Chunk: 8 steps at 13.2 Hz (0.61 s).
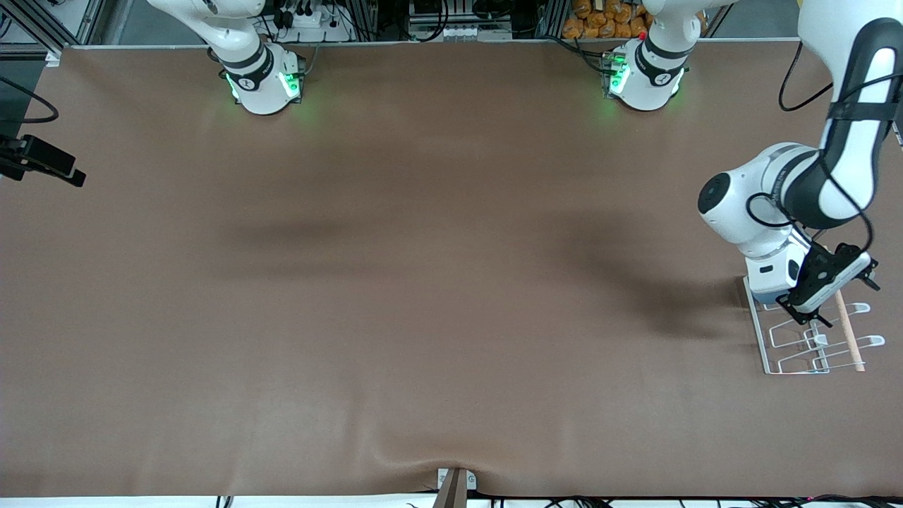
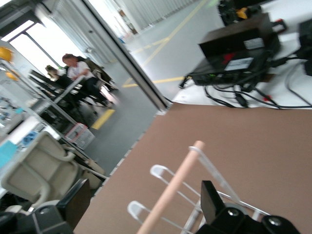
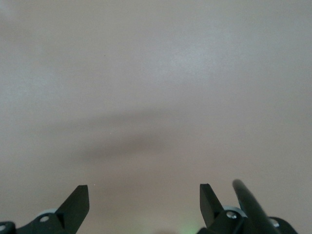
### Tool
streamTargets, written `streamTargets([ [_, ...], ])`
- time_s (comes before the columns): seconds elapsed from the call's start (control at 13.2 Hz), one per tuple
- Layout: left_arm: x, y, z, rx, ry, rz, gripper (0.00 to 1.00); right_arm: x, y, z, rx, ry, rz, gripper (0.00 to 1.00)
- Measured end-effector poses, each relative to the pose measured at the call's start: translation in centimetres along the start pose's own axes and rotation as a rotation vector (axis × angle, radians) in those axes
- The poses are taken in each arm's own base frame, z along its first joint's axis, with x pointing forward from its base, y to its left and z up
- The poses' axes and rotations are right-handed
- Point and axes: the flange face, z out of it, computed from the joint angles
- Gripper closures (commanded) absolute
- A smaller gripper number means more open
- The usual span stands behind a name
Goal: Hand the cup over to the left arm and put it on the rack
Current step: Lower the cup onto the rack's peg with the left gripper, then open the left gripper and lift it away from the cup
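The brown desk [image 1: 395, 282] fills the front view, with both arm bases along the edge farthest from the front camera.

The left arm [image 1: 839, 169] bends down over its own end of the desk. Its white wrist and black left gripper [image 1: 808, 314] hang low over the rack [image 1: 765, 349]. The right arm [image 1: 240, 42] rises from its base and leaves the top of the front view. The right gripper [image 3: 144, 195] shows at the left edge of the front view, waiting over bare desk with a soft shadow below it.

The rack is white wire and stands near the desk's edge at the left arm's end. Its looped prongs point toward that edge, and a light wooden rod [image 1: 850, 339] lies along that side. In the left wrist view the rod [image 2: 170, 190] runs up between the fingers, with the wire loops [image 2: 161, 171] beside it.

The cup [image 1: 765, 298] shows only as a light-blue sliver under the left arm's wrist, at the end of the rack farther from the front camera. I cannot tell whether it sits on the prongs.

The left gripper's fingers [image 2: 210, 200] stand wide apart with nothing clamped between them. The right gripper's fingers [image 3: 78, 200] are also wide apart and hold nothing.
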Motion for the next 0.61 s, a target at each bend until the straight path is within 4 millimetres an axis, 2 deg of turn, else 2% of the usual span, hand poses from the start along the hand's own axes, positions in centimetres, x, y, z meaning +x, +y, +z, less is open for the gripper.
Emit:
streamTargets([
  [0.23,1.7,0.1,-0.6,-0.037,-0.045,0.016,0.00,0.0,0.0,0.0,0.000,0.000,0.000,0.00],
  [0.61,1.6,1.7,-1.9,-0.106,-0.051,0.033,0.00,0.0,-0.3,0.1,0.000,-0.002,-0.006,0.00],
])
